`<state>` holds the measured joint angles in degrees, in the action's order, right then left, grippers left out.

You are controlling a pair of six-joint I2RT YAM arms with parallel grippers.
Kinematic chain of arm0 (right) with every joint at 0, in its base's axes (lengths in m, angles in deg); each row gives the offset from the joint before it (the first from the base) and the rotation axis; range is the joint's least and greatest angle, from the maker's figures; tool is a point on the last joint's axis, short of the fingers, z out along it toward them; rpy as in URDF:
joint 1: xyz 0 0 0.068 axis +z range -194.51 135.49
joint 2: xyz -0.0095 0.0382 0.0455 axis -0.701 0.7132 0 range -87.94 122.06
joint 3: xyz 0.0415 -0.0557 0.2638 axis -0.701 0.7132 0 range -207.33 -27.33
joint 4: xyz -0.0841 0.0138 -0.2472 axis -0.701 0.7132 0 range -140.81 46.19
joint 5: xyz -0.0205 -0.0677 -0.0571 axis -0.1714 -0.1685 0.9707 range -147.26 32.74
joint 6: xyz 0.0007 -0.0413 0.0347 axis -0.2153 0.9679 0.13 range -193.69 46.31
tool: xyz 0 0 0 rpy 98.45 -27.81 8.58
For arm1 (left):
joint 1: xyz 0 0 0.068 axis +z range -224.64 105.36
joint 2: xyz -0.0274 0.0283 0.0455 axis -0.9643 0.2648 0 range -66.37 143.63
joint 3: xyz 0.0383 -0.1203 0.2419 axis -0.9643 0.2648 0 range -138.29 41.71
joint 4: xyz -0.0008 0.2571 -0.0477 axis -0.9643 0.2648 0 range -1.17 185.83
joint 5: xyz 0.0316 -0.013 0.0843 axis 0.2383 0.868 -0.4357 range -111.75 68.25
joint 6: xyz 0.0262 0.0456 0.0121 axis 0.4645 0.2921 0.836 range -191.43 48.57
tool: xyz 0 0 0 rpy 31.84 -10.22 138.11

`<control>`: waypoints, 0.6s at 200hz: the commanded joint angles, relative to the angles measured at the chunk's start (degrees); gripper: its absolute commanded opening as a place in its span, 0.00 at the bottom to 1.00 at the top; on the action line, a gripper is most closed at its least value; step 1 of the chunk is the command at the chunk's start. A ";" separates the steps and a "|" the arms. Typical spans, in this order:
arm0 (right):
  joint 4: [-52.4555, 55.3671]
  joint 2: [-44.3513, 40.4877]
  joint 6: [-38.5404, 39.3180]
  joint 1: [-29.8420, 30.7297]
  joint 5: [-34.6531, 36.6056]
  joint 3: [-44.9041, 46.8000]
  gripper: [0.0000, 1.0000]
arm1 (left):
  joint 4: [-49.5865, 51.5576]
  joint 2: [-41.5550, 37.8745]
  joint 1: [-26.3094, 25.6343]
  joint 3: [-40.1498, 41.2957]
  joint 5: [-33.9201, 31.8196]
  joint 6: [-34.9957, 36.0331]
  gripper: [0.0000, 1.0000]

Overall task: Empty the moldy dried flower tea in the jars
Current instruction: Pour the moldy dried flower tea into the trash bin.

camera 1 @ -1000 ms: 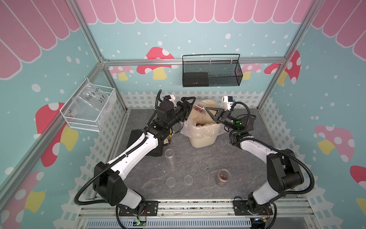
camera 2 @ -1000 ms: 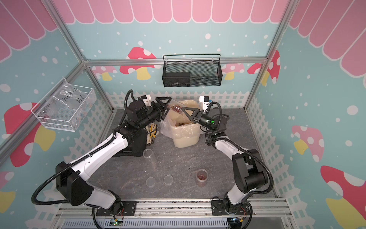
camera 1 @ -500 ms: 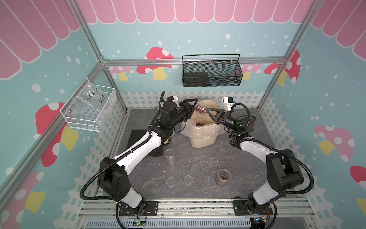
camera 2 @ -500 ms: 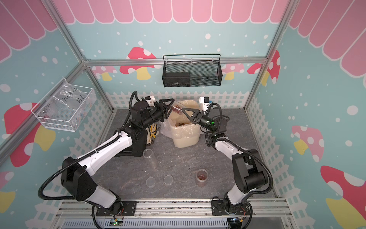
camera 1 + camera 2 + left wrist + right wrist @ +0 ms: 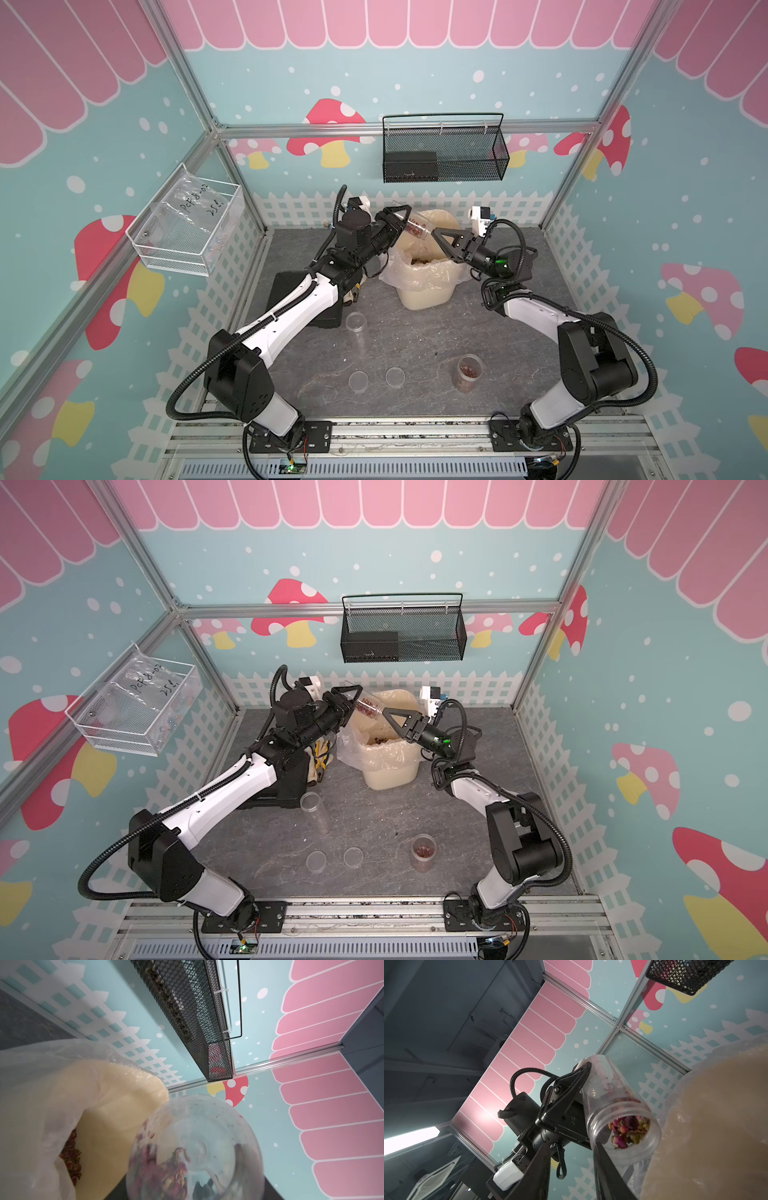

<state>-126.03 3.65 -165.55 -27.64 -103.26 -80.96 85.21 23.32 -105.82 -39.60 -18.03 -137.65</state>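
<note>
My left gripper (image 5: 398,217) is shut on a clear jar (image 5: 417,226) (image 5: 368,706), held tilted with its open mouth down over the cream bin (image 5: 424,293) (image 5: 390,776). Moldy dried flower tea (image 5: 629,1130) is piled at the mouth of that jar (image 5: 618,1105). The jar's base (image 5: 195,1147) fills the left wrist view. My right gripper (image 5: 434,235) (image 5: 569,1145) is open just at the jar's mouth, one finger against the rim. An empty tall jar (image 5: 356,328) and a short jar with tea (image 5: 468,372) stand on the table.
Two round lids (image 5: 358,380) (image 5: 395,376) lie near the front. Tea (image 5: 71,1157) lies in the bin's bag liner. A black box (image 5: 291,291) and yellow-handled pliers (image 5: 320,752) sit left of the bin. A black mesh basket (image 5: 442,153) hangs on the back wall.
My left gripper has moved in and closed on the jar's body. My right gripper, shut at the jar's mouth before, now has its jaws apart.
</note>
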 commanded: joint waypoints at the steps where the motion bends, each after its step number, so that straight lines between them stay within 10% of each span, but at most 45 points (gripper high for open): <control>1: -1.66 -3.50 3.51 -0.65 1.00 0.80 0.47 | 4.53 -1.21 0.24 -3.78 -4.90 8.56 0.09; 120: 54.18 -24.41 55.76 -1.20 21.45 -0.31 0.80 | 19.40 11.26 -5.72 -20.74 -23.14 46.17 0.00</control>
<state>-85.84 -17.25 -124.54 -28.45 -90.24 -80.43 100.34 32.15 -108.53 -58.01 -32.28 -105.25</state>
